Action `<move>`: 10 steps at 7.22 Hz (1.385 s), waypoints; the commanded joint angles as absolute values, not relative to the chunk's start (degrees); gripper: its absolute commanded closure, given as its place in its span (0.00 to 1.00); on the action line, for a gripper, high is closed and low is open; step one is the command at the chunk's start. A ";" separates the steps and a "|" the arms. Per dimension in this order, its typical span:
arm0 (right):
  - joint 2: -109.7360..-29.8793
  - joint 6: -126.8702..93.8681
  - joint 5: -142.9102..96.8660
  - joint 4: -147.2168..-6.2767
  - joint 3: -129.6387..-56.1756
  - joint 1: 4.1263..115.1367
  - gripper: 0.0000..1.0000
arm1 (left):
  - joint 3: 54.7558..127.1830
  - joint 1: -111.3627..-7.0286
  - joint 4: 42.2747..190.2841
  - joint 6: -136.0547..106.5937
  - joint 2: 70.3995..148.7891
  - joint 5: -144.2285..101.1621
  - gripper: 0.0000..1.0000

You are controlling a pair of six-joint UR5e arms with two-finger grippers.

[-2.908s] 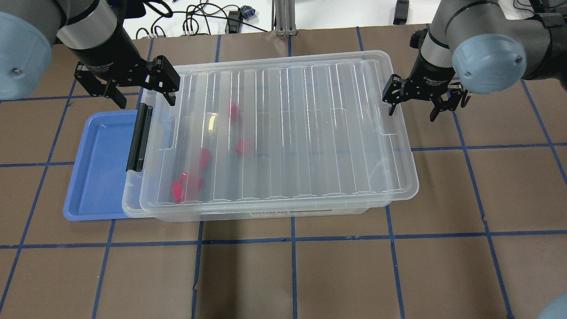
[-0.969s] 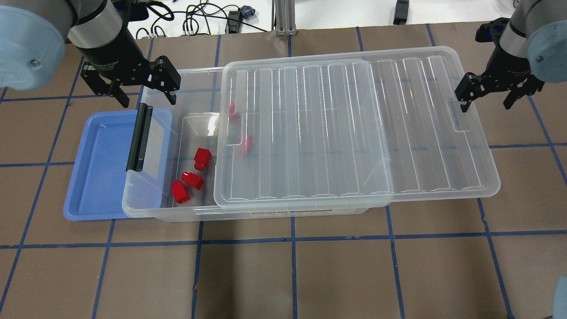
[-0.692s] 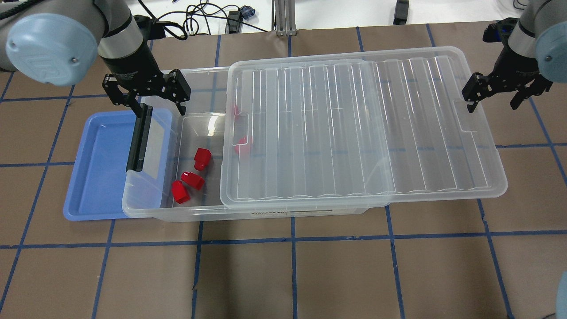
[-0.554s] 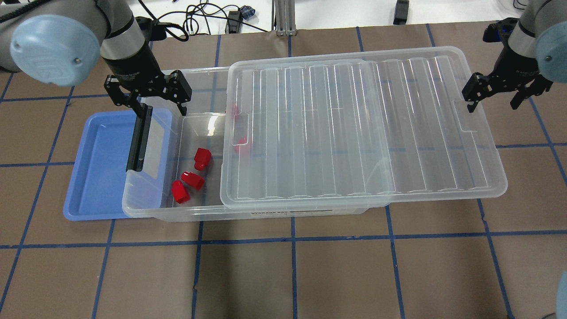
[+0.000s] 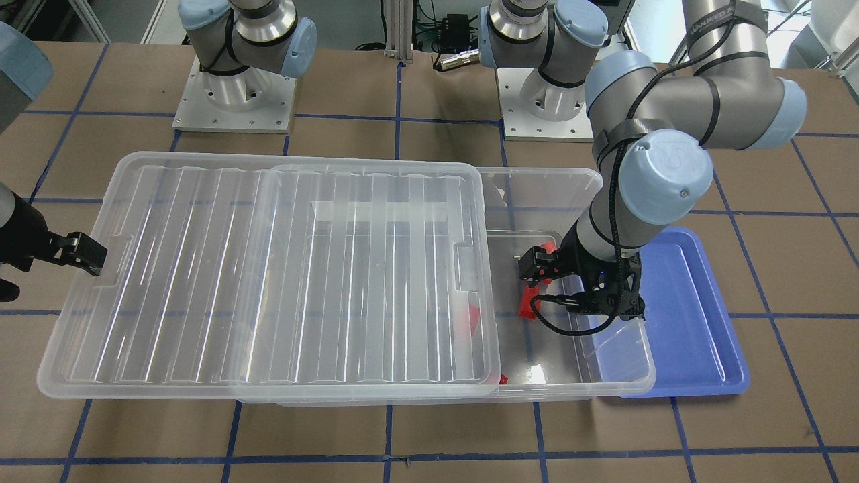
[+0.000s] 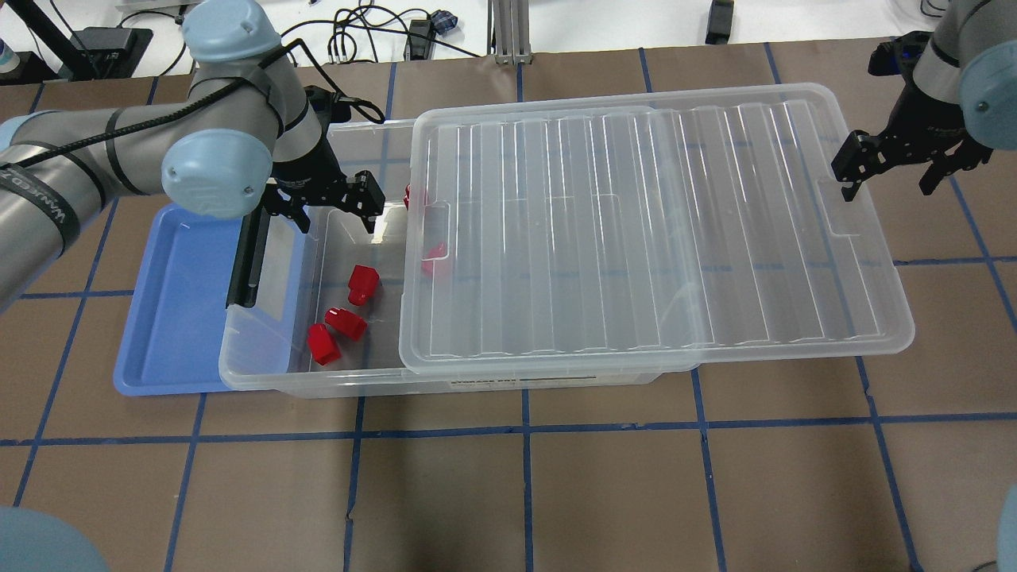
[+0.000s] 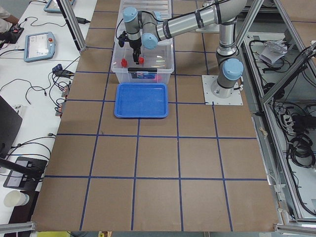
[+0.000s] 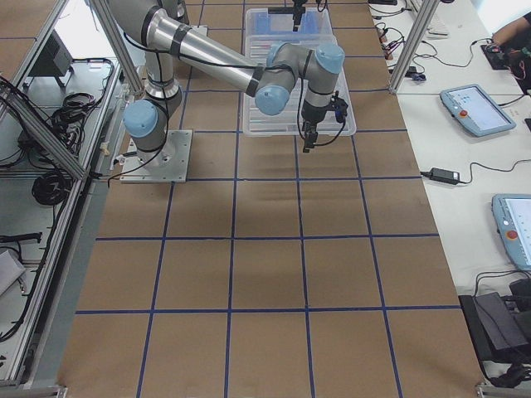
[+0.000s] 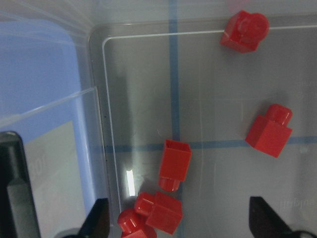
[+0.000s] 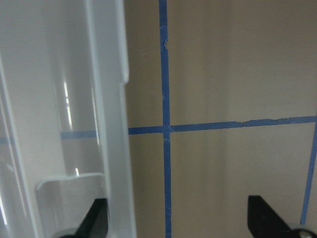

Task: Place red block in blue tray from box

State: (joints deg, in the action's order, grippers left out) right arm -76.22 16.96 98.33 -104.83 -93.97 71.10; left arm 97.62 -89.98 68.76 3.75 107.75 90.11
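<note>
left end effector (image 6: 334, 216) hangs open over the box (image 6: 262, 381).

— How is the light in here?
— Bright and even, from overhead. White glare streaks run along the ribs of the clear lid (image 6: 636, 238), and one small reflection sits on the floor of the box (image 9: 208, 79).
— Any shadows?
— Faint, soft ones, beside a red block (image 9: 267, 136) and on the brown bench (image 6: 604, 492).
— Sharp pictures?
— Fixed cameras, yes. Both wrist cameras are soft; the near lid edge blurs.
</note>
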 commanded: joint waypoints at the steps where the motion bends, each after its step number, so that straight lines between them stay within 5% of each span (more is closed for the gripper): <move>1: -76.20 16.96 98.61 -104.85 -93.96 71.10 0.00 | 102.02 -90.35 66.36 4.48 107.67 90.17 0.00; 10: -76.20 16.96 100.28 -105.82 -93.78 70.66 0.00 | 109.51 -89.65 50.74 5.01 111.35 89.65 0.00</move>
State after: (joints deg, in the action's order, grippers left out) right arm -76.20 16.96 100.24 -105.65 -93.86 70.69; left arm 109.42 -89.70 53.27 4.91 110.46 89.65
